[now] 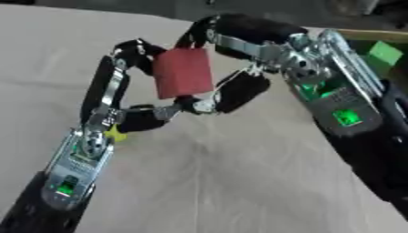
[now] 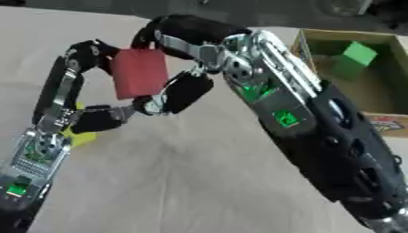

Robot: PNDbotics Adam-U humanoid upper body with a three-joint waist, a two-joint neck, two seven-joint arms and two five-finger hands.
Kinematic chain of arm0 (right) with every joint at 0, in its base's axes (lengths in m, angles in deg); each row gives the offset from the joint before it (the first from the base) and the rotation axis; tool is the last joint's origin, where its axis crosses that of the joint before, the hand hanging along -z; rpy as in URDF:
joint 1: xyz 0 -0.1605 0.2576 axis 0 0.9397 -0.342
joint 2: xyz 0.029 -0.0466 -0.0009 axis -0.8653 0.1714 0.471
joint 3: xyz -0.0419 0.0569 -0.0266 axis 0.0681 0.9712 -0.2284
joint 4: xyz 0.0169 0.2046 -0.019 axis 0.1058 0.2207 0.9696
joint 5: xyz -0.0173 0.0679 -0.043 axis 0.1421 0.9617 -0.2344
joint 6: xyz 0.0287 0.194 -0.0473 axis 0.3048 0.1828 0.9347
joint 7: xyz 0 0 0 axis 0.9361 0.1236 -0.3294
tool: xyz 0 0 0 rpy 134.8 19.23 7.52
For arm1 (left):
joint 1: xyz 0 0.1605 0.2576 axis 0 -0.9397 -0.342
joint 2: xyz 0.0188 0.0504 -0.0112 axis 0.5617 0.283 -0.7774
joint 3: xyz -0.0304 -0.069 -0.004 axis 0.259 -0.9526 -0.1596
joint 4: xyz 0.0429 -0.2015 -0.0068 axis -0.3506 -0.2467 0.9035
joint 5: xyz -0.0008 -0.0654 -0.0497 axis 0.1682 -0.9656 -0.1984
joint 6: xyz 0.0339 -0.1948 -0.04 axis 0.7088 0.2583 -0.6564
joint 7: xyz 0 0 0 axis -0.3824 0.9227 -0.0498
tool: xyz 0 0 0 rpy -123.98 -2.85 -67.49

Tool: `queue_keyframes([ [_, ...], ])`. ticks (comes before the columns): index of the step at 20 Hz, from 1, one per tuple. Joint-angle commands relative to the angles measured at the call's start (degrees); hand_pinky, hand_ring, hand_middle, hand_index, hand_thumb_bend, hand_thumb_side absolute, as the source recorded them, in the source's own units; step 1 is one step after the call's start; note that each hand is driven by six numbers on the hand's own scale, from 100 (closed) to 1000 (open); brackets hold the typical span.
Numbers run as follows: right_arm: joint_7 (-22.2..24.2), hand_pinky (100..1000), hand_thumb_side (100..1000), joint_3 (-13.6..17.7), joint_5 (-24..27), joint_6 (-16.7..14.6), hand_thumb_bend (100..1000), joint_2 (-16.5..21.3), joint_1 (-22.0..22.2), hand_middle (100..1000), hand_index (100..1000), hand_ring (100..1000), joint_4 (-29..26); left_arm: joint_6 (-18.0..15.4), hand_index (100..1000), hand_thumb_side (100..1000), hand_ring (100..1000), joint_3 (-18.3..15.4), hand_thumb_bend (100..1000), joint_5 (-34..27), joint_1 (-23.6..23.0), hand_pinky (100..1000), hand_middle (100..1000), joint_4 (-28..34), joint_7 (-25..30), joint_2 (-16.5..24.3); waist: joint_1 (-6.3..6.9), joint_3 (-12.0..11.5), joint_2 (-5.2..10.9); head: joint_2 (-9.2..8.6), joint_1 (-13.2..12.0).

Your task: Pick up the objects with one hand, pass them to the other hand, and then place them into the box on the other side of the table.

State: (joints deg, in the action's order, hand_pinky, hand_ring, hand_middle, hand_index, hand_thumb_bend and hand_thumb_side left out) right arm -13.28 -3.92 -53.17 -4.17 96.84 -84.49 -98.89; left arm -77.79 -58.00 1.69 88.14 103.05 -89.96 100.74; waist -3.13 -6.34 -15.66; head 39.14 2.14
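A big table (image 1: 239,182) fills almost the whole picture. Its top is a light tan color, smooth and plain, with soft wrinkles like cloth or paper. The table looks tilted. Past its far edge, along the top, there is a dark gray strip (image 1: 104,5), maybe floor.
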Motion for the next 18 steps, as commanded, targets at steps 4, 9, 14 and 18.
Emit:
queue_keyframes([
  [4, -1.12, 871, 354, 0.23, -0.84, -0.11, 441, 0.14, -0.66, 790, 830, 839, 0.63, 0.08, 483, 100, 453, 0.25, 100, -0.78, 1.01, 512, 404, 2.08, 0.25, 0.09, 0.44, -0.03, 0.75, -0.28, 0.10],
  [9, -1.90, 863, 304, 0.34, -0.19, 0.61, 392, 0.35, -0.79, 745, 795, 822, 0.61, 0.21, 482, 100, 453, 0.35, 100, -0.90, 0.97, 512, 404, 2.10, 0.35, 0.18, 0.49, -0.07, 0.65, -0.46, -0.07],
  [14, -2.95, 857, 253, 0.34, 0.92, 1.65, 319, 0.49, -0.79, 674, 745, 799, 0.47, 0.37, 483, 100, 453, 0.45, 100, -0.63, 0.86, 511, 405, 1.74, 0.53, 0.25, 0.54, -0.05, 0.53, -0.69, -0.09],
  [18, -4.01, 852, 224, 0.32, 1.98, 2.38, 265, 0.65, -0.78, 605, 680, 770, 0.35, 0.61, 484, 100, 454, 0.51, 100, -0.38, 0.86, 513, 405, 1.34, 0.59, 0.27, 0.57, 0.00, 0.42, -0.81, -0.14],
])
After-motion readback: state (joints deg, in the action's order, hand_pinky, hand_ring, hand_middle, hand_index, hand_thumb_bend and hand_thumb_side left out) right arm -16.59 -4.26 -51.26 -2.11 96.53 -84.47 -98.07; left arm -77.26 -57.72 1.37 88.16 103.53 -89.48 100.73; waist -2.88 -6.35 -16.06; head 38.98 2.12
